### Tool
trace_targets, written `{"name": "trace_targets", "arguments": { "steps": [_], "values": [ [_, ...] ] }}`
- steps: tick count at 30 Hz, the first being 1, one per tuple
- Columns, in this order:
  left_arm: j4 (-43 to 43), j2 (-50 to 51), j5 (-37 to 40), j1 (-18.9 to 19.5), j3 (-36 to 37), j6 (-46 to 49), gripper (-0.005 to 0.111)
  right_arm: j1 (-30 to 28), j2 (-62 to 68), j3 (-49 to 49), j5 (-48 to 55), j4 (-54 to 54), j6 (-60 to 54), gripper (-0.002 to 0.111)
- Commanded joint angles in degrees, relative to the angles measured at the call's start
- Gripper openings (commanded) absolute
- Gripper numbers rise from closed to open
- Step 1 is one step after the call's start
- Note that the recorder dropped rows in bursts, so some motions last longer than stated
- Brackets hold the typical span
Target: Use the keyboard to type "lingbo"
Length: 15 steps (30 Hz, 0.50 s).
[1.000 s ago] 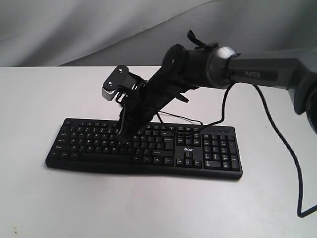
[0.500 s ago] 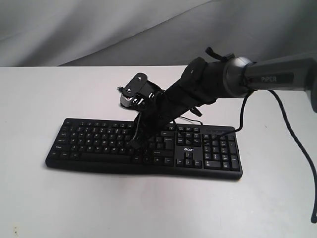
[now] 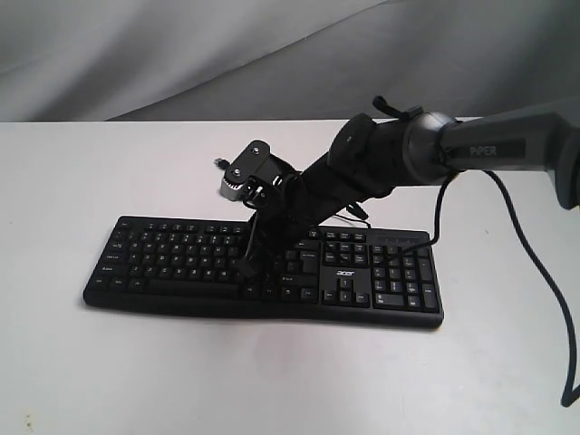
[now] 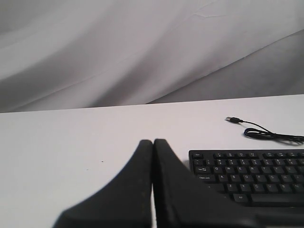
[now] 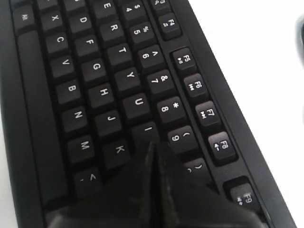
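The black keyboard (image 3: 172,258) lies across the white table, its acer logo (image 3: 345,273) left of the number pad. My right arm reaches in from the right, and my right gripper (image 3: 246,265) points down at the letter keys, shut and empty. In the right wrist view my right gripper (image 5: 154,145) has its tip at the edge of the I key (image 5: 148,129), beside K (image 5: 119,149), and it hides the keys beyond; contact cannot be told. My left gripper (image 4: 153,141) is shut and empty, well above bare table by the keyboard (image 4: 247,173) end.
The keyboard's thin cable (image 4: 270,137) runs behind it and ends in a loose USB plug (image 4: 232,119). My right arm's own black cable (image 3: 544,272) hangs over the table at the right. A grey cloth backdrop (image 3: 181,54) closes the far side.
My right gripper has moved rightward along the letter keys since a second ago, and the arm sits lower. In the last half second it has barely shifted.
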Motion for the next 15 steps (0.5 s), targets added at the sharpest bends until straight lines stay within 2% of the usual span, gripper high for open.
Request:
{"name": "trace_targets", "arguments": {
  "steps": [1, 15],
  "values": [
    [0.01, -0.28, -0.35, -0.31, 0.28, -0.12, 0.001, -0.38, 0.21, 0.11, -0.36, 0.46, -0.74, 0.000],
    [0.01, -0.28, -0.35, -0.31, 0.28, -0.12, 0.001, -0.38, 0.75, 0.11, -1.10, 0.34, -0.77, 0.000]
  ]
}}
